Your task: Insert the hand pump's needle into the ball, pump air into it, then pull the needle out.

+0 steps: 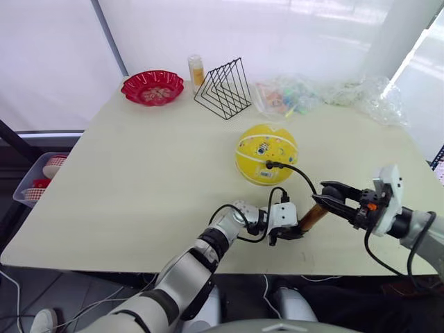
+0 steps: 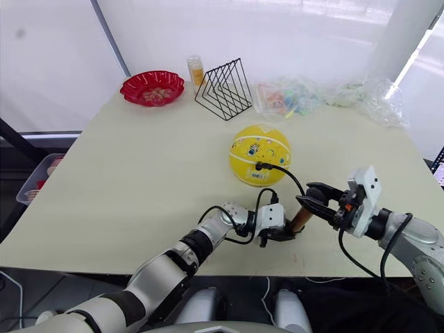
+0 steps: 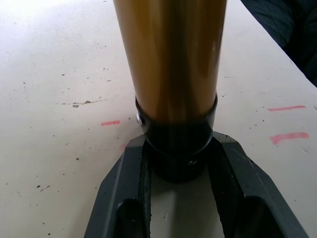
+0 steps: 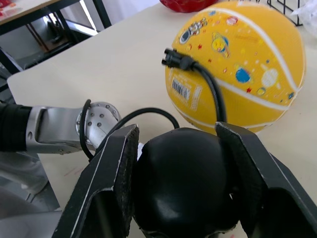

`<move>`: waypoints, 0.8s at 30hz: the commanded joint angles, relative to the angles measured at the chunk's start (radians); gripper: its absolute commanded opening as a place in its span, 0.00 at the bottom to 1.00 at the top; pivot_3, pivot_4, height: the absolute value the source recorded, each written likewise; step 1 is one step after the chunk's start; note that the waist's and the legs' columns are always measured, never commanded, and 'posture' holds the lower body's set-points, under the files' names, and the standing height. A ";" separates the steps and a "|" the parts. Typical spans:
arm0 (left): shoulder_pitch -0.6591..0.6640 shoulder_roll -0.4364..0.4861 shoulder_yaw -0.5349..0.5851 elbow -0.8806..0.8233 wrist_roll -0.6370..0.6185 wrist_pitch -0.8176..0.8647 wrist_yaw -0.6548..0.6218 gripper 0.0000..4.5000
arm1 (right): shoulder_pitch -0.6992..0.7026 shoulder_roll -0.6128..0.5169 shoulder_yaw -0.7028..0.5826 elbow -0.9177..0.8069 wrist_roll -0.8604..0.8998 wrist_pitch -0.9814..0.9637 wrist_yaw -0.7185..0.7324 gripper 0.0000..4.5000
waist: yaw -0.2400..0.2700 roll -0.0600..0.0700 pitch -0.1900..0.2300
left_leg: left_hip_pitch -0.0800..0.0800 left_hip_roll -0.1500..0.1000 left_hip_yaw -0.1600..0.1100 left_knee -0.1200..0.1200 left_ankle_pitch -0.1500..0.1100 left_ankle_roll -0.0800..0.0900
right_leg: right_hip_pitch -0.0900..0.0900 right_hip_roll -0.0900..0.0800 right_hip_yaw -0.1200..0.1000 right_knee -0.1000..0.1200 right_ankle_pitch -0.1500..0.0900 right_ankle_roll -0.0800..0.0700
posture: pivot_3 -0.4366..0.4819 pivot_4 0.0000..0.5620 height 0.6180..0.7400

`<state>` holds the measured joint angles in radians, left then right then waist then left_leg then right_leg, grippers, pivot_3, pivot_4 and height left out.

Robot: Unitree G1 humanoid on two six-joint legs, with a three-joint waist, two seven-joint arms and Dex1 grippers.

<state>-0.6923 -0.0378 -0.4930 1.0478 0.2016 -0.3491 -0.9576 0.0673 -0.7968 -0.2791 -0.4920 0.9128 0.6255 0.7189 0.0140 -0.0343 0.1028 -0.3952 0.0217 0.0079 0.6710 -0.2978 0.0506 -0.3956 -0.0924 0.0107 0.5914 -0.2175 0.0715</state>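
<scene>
The yellow ball [image 1: 266, 154] sits mid-table. The needle's black connector [image 4: 176, 58] is plugged into the ball's near side, and the metal pin itself is hidden. A black hose [image 1: 300, 173] loops from it back to the hand pump [image 1: 313, 215], which stands tilted on the table near the front edge. My left gripper [image 1: 294, 233] is shut on the pump's black end cap [image 3: 178, 153], below the orange-gold barrel [image 3: 171, 54]. My right gripper [image 1: 327, 197] is shut on the pump's black handle [image 4: 181, 183] at the barrel's other end.
At the back stand a red scalloped bowl [image 1: 152, 87], an orange bottle [image 1: 196, 69], a black wire rack [image 1: 223, 88] and crinkled plastic bags [image 1: 288, 96]. A basket [image 1: 41, 177] sits off the table's left side. The front table edge is close under both grippers.
</scene>
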 commanded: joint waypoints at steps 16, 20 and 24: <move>0.067 0.067 -0.067 0.152 0.109 0.094 -0.015 0.25 | -0.090 -0.191 -0.260 -0.034 0.233 0.212 -0.098 0.44 | 0.001 0.000 0.002 | -0.001 0.000 -0.002 0.000 0.000 0.000 | 0.000 0.001 -0.002 0.000 0.000 0.000 | 0.48 0.27 0.96; 0.064 0.065 -0.064 0.154 0.108 0.098 -0.013 0.25 | 0.002 -0.094 -0.122 -0.039 0.090 0.126 -0.099 0.44 | 0.000 -0.005 -0.002 | -0.001 0.000 -0.002 0.001 0.000 0.000 | 0.001 0.001 -0.001 0.000 0.000 0.000 | 0.48 0.27 0.96; 0.063 0.064 -0.062 0.155 0.106 0.099 -0.011 0.25 | 0.095 0.023 0.083 0.011 -0.126 -0.021 -0.069 0.44 | -0.001 -0.004 -0.005 | 0.000 0.000 -0.002 0.001 0.000 0.000 | 0.001 0.001 -0.001 0.001 0.000 0.000 | 0.48 0.27 0.96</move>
<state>-0.6921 -0.0373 -0.4934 1.0573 0.2039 -0.3473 -0.9554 0.1119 -0.7881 -0.2813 -0.5445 0.9290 0.6443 0.6546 0.0130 -0.0388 0.0979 -0.3947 0.0219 0.0061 0.6715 -0.2976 0.0507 -0.3946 -0.0916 0.0095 0.5920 -0.2175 0.0713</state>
